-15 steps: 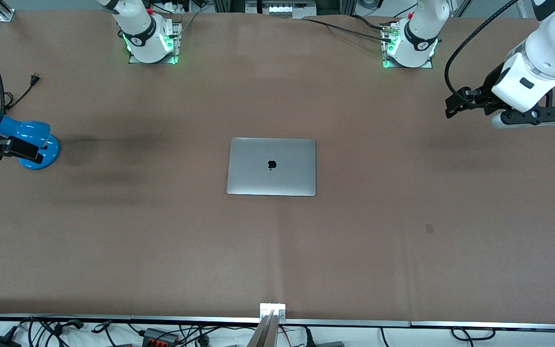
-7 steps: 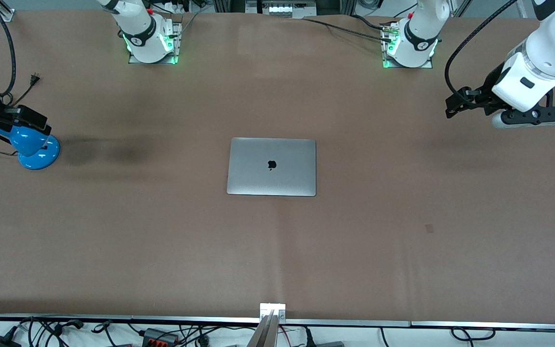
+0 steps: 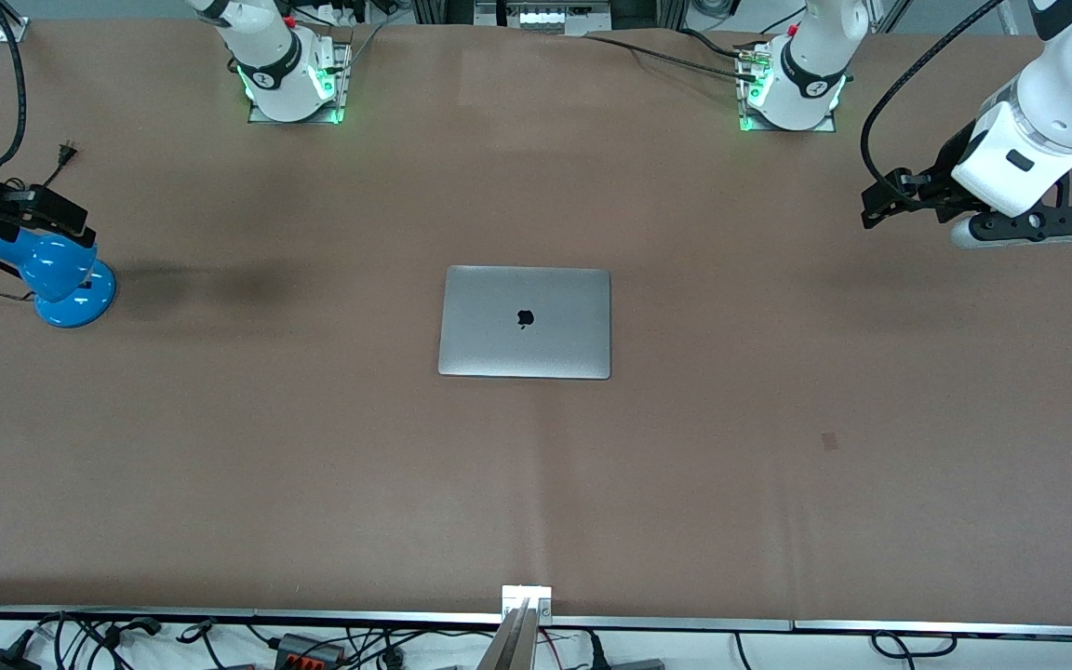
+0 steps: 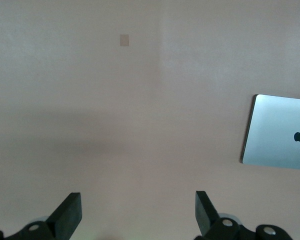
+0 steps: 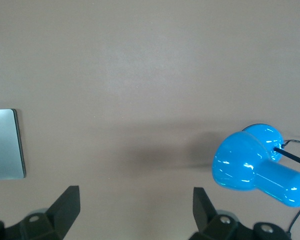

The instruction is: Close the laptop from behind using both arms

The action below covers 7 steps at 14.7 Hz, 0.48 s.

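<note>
The laptop (image 3: 525, 322) lies shut, lid down, at mid-table — well apart from both grippers. The left gripper (image 4: 138, 212) hangs fingers spread over the left arm's end; the right gripper (image 5: 136, 209), likewise spread, hangs above a blue lamp (image 3: 47, 270).

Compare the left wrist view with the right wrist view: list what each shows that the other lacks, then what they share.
Only the left wrist view shows the laptop's apple logo, a small square patch on the table, and the open left gripper. Only the right wrist view shows the blue lamp and the open right gripper. Both show the closed laptop lying flat on the brown table.
</note>
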Motion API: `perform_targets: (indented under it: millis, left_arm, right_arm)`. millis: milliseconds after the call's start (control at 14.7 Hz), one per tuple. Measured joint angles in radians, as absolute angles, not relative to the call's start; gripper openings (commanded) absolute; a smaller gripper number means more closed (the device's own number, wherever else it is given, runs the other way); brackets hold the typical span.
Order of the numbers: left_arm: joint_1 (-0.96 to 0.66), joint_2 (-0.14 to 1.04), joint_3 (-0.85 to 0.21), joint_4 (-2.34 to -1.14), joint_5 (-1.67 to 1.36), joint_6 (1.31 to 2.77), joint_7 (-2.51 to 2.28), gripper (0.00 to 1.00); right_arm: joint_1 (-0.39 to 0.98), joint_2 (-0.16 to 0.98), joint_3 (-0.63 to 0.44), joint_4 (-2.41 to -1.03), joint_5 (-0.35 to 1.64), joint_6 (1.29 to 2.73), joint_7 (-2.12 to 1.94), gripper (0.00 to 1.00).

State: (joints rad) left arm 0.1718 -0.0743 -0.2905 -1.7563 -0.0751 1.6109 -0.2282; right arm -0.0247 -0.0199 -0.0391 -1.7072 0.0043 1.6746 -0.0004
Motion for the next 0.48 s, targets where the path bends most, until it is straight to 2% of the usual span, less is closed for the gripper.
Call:
perform_targets:
  millis: [477]
  left_arm:
    - [0.172, -0.074, -0.29, -1.756, -0.075, 1.611, -0.228, 1.0]
  right_arm:
    - [-0.025, -0.02, -0.039, -1.713, 0.004, 1.674, -0.004, 1.0]
